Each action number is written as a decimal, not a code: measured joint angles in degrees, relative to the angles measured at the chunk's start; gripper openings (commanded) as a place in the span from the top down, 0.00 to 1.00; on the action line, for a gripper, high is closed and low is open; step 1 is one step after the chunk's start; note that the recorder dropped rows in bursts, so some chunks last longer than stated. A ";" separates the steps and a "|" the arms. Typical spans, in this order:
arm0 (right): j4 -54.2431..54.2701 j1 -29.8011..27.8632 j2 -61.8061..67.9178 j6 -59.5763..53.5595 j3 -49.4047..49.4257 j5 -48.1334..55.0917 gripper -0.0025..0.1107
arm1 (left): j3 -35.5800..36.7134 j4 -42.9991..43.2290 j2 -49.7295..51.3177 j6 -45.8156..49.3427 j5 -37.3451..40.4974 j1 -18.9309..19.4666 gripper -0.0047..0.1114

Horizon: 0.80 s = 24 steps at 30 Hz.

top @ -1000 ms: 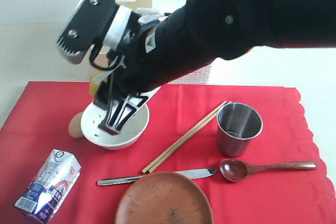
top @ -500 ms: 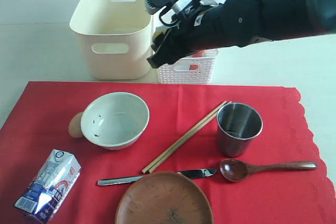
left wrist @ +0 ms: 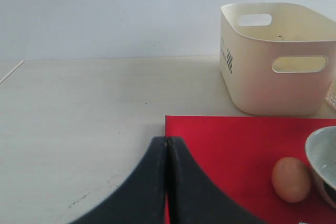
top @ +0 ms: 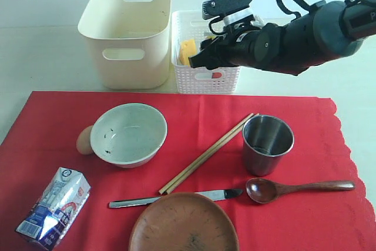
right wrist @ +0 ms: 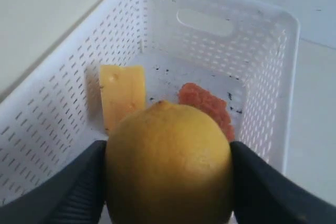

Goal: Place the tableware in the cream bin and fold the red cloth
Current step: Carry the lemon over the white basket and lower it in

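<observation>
On the red cloth (top: 305, 227) lie the white speckled bowl (top: 129, 134), wooden chopsticks (top: 207, 153), steel cup (top: 267, 144), dark wooden spoon (top: 296, 188), metal knife (top: 170, 198) and round brown plate (top: 183, 224). The cream bin (top: 126, 33) stands behind the cloth and looks empty. My right gripper (top: 205, 48) hangs over the white lattice basket (top: 205, 77), shut on a yellow lemon (right wrist: 168, 163). My left gripper (left wrist: 167, 141) is shut and empty, held well above the table, and is out of the exterior view.
Cheese (right wrist: 122, 94) and a sausage piece (right wrist: 205, 103) lie in the lattice basket (right wrist: 47, 103). An egg (top: 84, 140) touches the bowl's left side. A small milk carton (top: 53, 207) lies at the cloth's front left. Bare table surrounds the cloth.
The right arm has swung from over the bowl, back and to the right, to above the lattice basket, uncovering the cream bin. The tableware has not moved.
</observation>
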 measured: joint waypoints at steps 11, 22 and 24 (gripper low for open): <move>0.36 0.00 0.00 0.00 -0.34 -1.12 0.63 | 0.00 0.00 0.00 0.00 0.00 0.00 0.96; 0.85 0.00 -0.12 0.00 -0.34 -0.80 0.32 | 0.00 0.00 0.00 0.00 0.00 0.00 0.96; 1.08 0.00 -0.53 0.00 -0.34 0.01 0.32 | 0.00 0.00 0.00 0.00 0.00 0.00 0.96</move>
